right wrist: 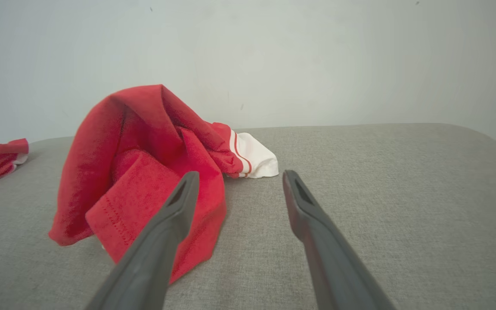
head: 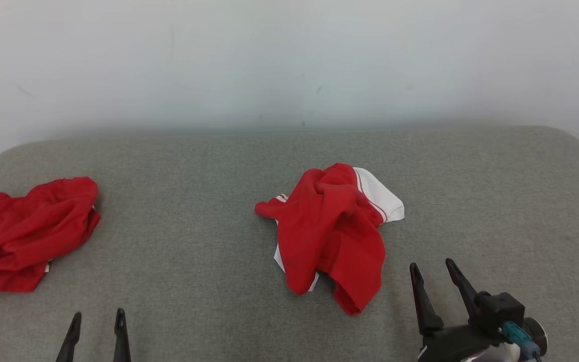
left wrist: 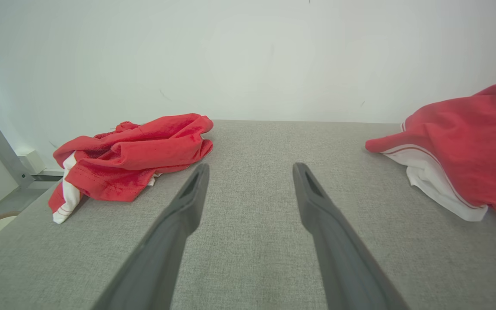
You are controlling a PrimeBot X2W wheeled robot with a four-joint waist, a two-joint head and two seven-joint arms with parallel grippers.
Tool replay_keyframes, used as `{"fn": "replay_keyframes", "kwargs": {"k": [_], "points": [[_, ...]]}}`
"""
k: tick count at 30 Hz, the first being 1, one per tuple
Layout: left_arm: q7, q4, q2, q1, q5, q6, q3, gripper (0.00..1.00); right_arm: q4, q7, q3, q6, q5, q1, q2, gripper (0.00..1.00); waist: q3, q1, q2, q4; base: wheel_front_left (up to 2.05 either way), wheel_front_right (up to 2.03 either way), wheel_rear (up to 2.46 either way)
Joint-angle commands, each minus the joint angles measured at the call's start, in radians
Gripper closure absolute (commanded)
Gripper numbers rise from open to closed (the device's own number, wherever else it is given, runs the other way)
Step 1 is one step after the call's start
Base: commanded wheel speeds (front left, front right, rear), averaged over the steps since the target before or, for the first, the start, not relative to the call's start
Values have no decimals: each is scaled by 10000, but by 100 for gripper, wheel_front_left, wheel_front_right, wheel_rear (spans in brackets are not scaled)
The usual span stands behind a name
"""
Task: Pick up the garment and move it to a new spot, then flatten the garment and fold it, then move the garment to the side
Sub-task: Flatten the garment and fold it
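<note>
Right pincer (head: pixel 431 264), spread at lower right, is my nearer one: crumpled red-and-white cloth garment (head: pixel 332 236) lies just up-left; left pincer (head: pixel 98 312) spread too.

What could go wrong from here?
1. Two look-alike red garments lie here, the centre garment and the left garment; the wrong one could get picked.
2. The centre garment is bunched; the open right gripper may pinch several layers and lift it tangled.
3. The left garment lies near the table edge; the left gripper could nudge it off.
</note>
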Motion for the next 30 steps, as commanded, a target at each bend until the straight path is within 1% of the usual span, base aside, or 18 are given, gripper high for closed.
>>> {"fn": "replay_keyframes", "kwargs": {"k": [1, 3, 8, 12, 17, 20, 23, 26, 28, 30], "points": [[-54, 48, -51, -237, -69, -10, -41, 0, 465, -24, -39, -22, -149, -373, -20, 0, 119, -1, -1, 188, 0, 0, 0], [-54, 75, -64, -287, -76, -10, -68, 0, 704, -26, -26, -22, -207, -685, -17, 0, 155, -1, -1, 254, 0, 0, 0], [-54, 76, -97, -692, -207, -11, -270, 0, 2223, -24, -341, -22, -577, -2191, -21, 0, 520, -1, -1, 685, 0, 0, 0], [-54, -43, -129, -1188, -378, -11, -563, 0, 3762, -23, -1026, -22, -1199, -3919, -14, 0, 1227, -1, -1, 1220, 0, 0, 0], [-52, -82, -136, -1995, -657, -10, -1201, 0, 5302, -23, -1988, -22, -2039, -5654, -341, 0, 2311, -1, -1, 1941, 0, 0, 0], [-45, 23, -136, -2433, -783, -9, -1426, 0, 6267, -24, -2548, -22, -2492, -6480, -535, 0, 2714, -1, -1, 2258, 0, 0, 0], [-45, 122, -137, -2678, -903, -9, -1503, 0, 7241, 86, -2941, -22, -2860, -7014, -652, 0, 2890, -1, -1, 2455, 0, 0, 0], [-45, 168, -141, -2864, -934, -9, -1568, 0, 7898, 321, -3388, -22, -3226, -7329, -839, 0, 2968, -1, -1, 2556, 0, 0, 0], [-45, 199, -141, -2915, -941, -11, -1599, 0, 8170, 787, -3729, -24, -3635, -7414, -1049, 0, 3023, -1, -1, 2607, 0, 0, 0], [-45, 193, -135, -2990, -944, -9, -1607, 0, 8246, 1154, -4051, -24, -4114, -7431, -1123, 0, 3072, -1, -1, 2646, 0, 0, 0]]}}
